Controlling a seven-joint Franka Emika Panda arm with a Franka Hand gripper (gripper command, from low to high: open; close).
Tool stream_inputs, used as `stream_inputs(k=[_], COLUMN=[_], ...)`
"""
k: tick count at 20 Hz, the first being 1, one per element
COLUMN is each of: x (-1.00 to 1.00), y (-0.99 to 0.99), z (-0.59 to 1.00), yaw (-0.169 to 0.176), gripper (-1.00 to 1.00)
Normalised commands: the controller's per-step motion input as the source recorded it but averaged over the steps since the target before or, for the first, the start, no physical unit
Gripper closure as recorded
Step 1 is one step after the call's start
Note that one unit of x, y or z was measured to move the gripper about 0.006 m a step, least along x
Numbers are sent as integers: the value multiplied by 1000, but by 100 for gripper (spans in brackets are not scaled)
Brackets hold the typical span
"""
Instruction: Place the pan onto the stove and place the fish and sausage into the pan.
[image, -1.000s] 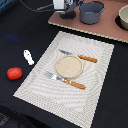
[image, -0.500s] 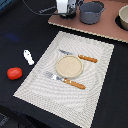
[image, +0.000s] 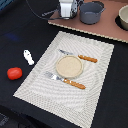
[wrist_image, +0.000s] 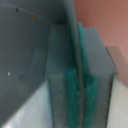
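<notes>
The blue-grey pan (image: 91, 12) sits over the pinkish-brown stove (image: 100, 27) at the back. Its thin handle (image: 50, 12) points toward the exterior view's left. My gripper (image: 67, 9) is at the handle, beside the pan. In the wrist view the gripper (wrist_image: 81, 75) is shut, with its teal pads (wrist_image: 71, 85) pressed on the thin grey handle (wrist_image: 75, 30). The white fish (image: 28, 56) and the red sausage (image: 14, 73) lie on the dark table at the exterior view's left, far from the gripper.
A pale striped placemat (image: 95, 70) holds a round plate (image: 69, 66), a knife (image: 80, 57) and a fork (image: 65, 81). A cream-white bowl (image: 123, 17) stands on the stove at the exterior view's right edge.
</notes>
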Motion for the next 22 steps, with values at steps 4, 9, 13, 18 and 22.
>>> stream_inputs(k=[4,9,13,18,22], x=[74,52,2,-9,0], y=[89,30,-579,-885,-999], z=[717,610,757,544,303], yaw=[0,0,-31,-16,0], gripper=[-100,-100,-100,-100,-100])
